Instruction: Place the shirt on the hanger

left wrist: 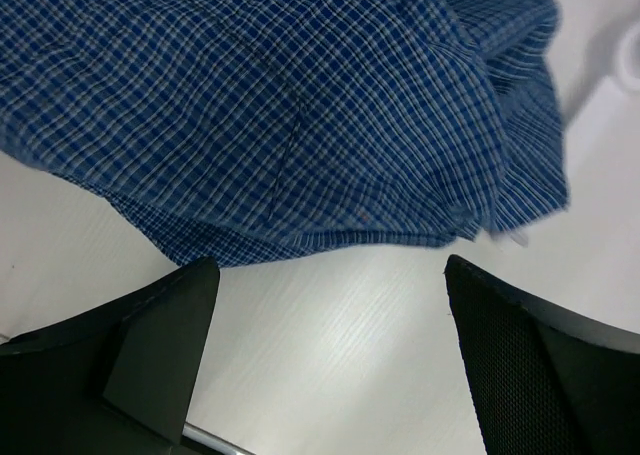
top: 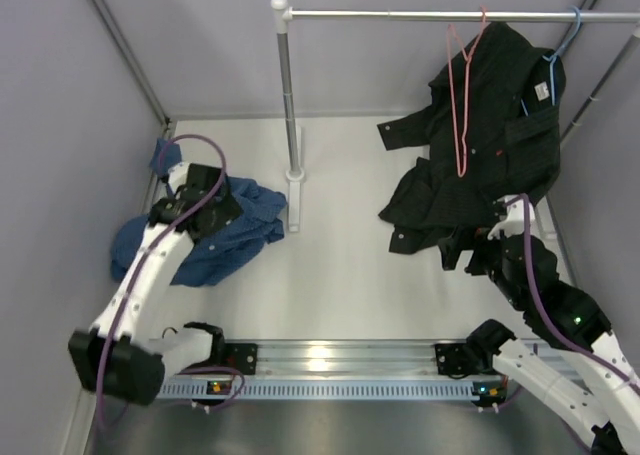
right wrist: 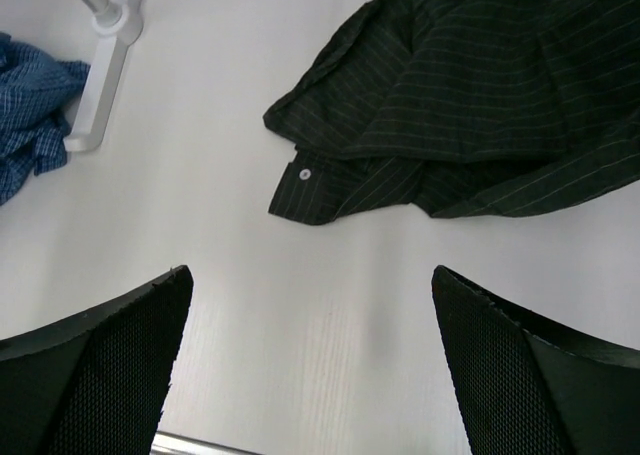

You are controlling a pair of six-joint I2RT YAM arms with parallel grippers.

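Note:
The blue checked shirt point(top: 225, 237) lies crumpled on the table at the left; it fills the upper part of the left wrist view point(left wrist: 290, 105). My left gripper point(top: 215, 207) hovers over it, open and empty point(left wrist: 330, 265), its fingertips just short of the shirt's hem. The thin pink hanger point(top: 462, 95) hangs from the rail point(top: 400, 15) at the upper right, in front of the black shirt point(top: 480, 165). My right gripper point(top: 458, 247) is open and empty point(right wrist: 311, 271) over bare table, just before the black shirt's lower cuff point(right wrist: 305, 190).
The black shirt point(right wrist: 480, 85) hangs on a light blue hanger point(top: 560, 45) and drapes onto the table. The rack's white pole point(top: 287, 85) and foot point(top: 295, 190) stand between the two shirts; the foot also shows in the right wrist view point(right wrist: 100, 65). Grey walls enclose the table.

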